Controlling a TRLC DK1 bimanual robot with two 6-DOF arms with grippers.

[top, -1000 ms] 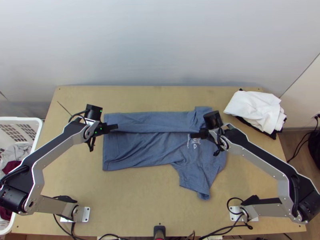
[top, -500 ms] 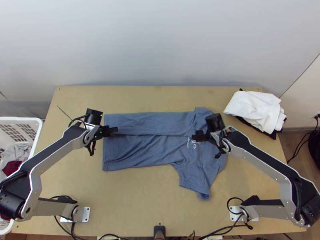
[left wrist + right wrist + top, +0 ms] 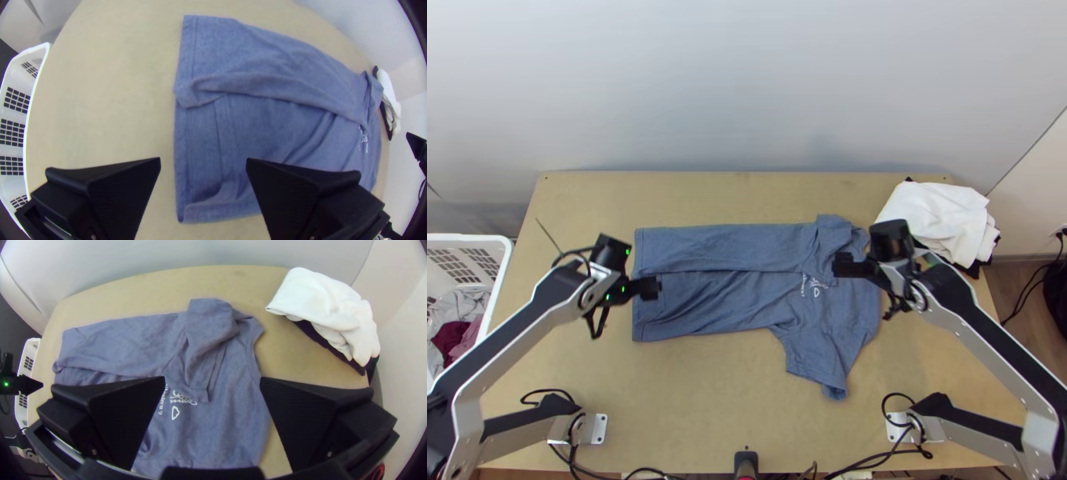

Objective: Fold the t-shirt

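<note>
In the top view the blue t-shirt (image 3: 747,300) lies with its far long side folded over onto the body; its near sleeve sticks out towards the table's near edge. My left gripper (image 3: 651,288) hovers over the hem end, and my right gripper (image 3: 845,265) is above the collar end near the white print. The left wrist view has my left gripper (image 3: 203,171) open above the t-shirt (image 3: 275,129), nothing between its fingers. Likewise open, with no cloth held, is my right gripper (image 3: 212,393) over the t-shirt (image 3: 213,431) in the right wrist view.
A white cloth (image 3: 939,218) on a dark one lies at the table's far right corner, close to the right arm. A white basket (image 3: 497,276) with clothes stands left of the table (image 3: 707,400). Bare wood lies along the near side.
Both grippers have come off the folded edge. The left one moved slightly nearer the table's near edge, the right one to the right. The folded layer's edge lies a little nearer than before.
</note>
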